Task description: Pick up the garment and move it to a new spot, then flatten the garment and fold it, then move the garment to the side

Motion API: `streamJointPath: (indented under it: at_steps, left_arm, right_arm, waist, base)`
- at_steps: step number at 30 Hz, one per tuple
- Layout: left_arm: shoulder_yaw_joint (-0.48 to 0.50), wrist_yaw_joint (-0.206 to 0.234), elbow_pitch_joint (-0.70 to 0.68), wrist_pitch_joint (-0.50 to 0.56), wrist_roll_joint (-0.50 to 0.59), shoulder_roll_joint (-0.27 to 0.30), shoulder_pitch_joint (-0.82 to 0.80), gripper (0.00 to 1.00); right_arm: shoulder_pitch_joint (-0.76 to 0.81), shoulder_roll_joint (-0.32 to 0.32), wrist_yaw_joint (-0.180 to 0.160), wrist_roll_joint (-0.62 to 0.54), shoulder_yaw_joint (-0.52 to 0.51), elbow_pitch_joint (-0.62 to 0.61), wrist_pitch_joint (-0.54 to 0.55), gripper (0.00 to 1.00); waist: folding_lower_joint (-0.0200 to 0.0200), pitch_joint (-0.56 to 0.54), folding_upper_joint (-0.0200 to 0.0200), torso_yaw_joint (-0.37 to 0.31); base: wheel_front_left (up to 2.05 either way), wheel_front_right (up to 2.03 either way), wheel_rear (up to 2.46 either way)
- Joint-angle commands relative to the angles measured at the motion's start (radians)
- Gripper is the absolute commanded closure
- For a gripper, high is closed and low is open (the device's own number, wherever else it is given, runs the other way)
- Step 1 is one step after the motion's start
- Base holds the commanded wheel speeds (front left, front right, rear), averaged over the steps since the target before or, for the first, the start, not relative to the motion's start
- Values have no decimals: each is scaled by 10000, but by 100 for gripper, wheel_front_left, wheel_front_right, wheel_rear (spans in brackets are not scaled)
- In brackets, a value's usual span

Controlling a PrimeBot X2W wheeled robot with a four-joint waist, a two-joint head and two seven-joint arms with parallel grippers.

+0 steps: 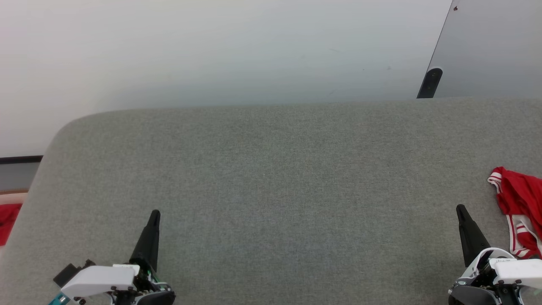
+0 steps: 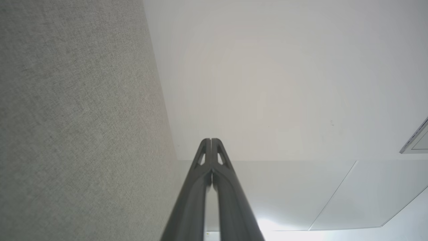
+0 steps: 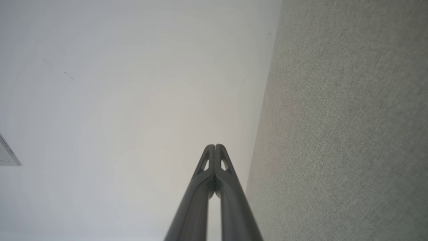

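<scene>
Garment (image 1: 523,200) at head view's right edge

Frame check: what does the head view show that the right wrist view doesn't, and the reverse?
Head, not wrist: the garment crumpled on the grey table at the right, the left gripper, a red cloth beyond the table's left edge. Wrist, not head: the right gripper as two fingers, tips touching, a cut-out in each. Both: that shut gripper, the table, a pale surface beyond it.

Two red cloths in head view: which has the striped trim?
The garment at the right edge, beside the right gripper; the left-edge red cloth looks plain.
</scene>
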Motion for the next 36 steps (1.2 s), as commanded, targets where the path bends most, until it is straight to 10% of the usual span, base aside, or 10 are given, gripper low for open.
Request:
streamJointPath:
  at_steps: [1,36]
  left_arm:
    - [18,-42,9,24,-32,-1,-96,100]
    - [18,-42,9,23,-32,-1,-96,100]
  right_arm:
    - [-31,36,-14,39,7,2,4,100]
    - [-30,37,-14,39,7,2,4,100]
  waist:
    - [0,0,0,0]
    - [0,0,0,0]
  base:
    - [0,0,0]
    - [0,0,0]
